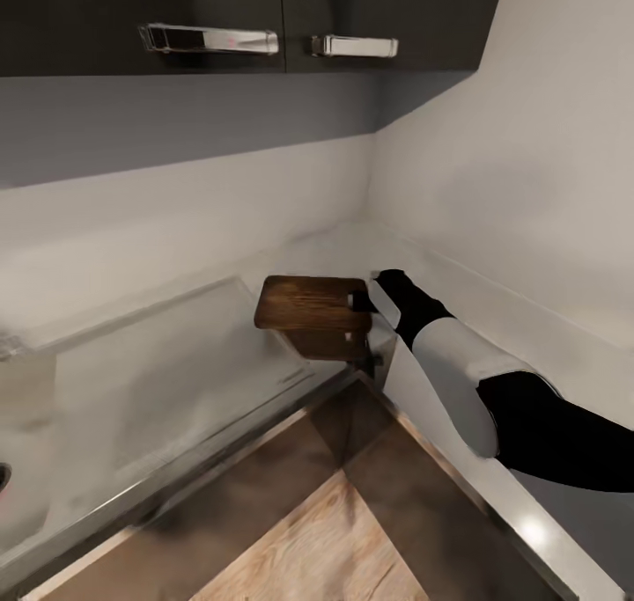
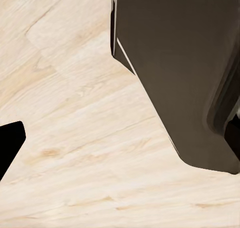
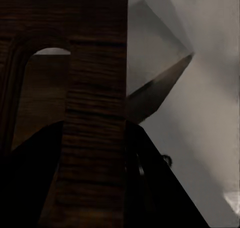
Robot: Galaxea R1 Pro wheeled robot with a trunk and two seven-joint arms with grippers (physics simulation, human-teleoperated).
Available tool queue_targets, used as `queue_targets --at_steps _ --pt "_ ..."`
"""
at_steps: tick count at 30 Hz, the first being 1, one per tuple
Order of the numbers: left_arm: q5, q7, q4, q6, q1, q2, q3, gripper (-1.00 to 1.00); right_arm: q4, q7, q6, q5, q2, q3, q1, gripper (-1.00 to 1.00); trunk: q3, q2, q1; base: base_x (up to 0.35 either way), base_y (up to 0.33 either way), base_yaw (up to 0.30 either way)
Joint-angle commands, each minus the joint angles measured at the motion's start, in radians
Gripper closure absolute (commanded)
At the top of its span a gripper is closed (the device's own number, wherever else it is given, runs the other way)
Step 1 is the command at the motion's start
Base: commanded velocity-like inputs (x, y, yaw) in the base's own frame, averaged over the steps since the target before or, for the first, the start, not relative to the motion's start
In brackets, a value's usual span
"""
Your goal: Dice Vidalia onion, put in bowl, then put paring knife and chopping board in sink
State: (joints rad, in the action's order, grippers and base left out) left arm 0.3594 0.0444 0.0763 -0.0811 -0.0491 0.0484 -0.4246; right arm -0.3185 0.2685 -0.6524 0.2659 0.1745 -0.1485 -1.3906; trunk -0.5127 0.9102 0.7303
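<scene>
While it hangs clear of the countertop (image 1: 158,381) near the middle of the head view, the chopping board (image 1: 310,304) is clamped at its handle-slot end by the right gripper (image 1: 368,300), whose dark fingers (image 3: 30,188) pinch the strip of wood between the slot and the board's outer edge in the right wrist view. Its shadow or reflection lies on the glossy surface just below. Behind it the pale backsplash (image 1: 176,223) meets a side wall (image 1: 511,187) in the corner; dark upper cabinets (image 1: 220,11) with steel handles run along the upper edge. Light wooden floor (image 1: 326,539) shows at the bottom centre. Whether the left gripper is open or closed cannot be told; its wrist view shows floor and a dark cabinet base (image 2: 175,62).
</scene>
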Motion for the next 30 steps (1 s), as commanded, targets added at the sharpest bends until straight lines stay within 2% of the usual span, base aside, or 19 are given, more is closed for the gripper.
queue_targets --at_steps 1,15,19,22,23,24,25,30 --pt "0.01 0.004 0.005 -0.009 -0.002 0.0 -0.008 -1.0 -0.001 0.005 -0.004 0.003 0.0 -0.006 -0.001 1.0 0.001 0.001 0.0 -0.338 0.0 0.0" --pt "0.012 0.004 0.002 -0.035 -0.002 -0.003 -0.008 -1.0 0.005 -0.011 0.032 -0.003 0.0 -0.01 0.0 1.0 0.023 0.001 0.0 -0.3 0.0 0.0" --pt "0.012 0.011 0.002 -0.119 -0.002 -0.009 -0.008 -1.0 0.007 -0.011 0.039 -0.016 0.0 -0.013 0.0 1.0 0.029 0.001 0.0 -0.036 0.0 0.0" --pt "0.013 0.013 0.001 -0.183 -0.002 -0.015 -0.008 -1.0 0.006 -0.032 0.062 -0.061 0.0 -0.013 0.0 1.0 0.034 0.001 0.0 -0.006 0.0 0.0" --pt "0.013 0.014 0.001 -0.194 -0.002 -0.015 -0.009 -1.0 0.006 -0.046 0.072 -0.077 0.0 -0.013 0.0 1.0 0.035 0.001 0.0 -0.002 0.0 0.0" --pt "0.013 0.014 0.001 -0.217 -0.002 -0.016 -0.009 -1.0 0.008 -0.095 0.089 -0.111 0.0 -0.013 0.001 1.0 0.036 0.001 0.0 0.0 0.0 0.0" --pt "0.013 0.014 0.0 -0.23 -0.002 -0.016 -0.009 -1.0 0.009 -0.115 0.092 -0.121 0.0 -0.013 0.001 1.0 0.036 0.001 0.0 0.0 0.0 0.0" --pt "0.012 0.014 0.0 -0.323 -0.002 -0.012 -0.01 -1.0 0.0 -0.188 0.094 -0.141 -0.002 -0.014 0.001 1.0 0.037 0.001 0.0 0.0 0.0 0.0"
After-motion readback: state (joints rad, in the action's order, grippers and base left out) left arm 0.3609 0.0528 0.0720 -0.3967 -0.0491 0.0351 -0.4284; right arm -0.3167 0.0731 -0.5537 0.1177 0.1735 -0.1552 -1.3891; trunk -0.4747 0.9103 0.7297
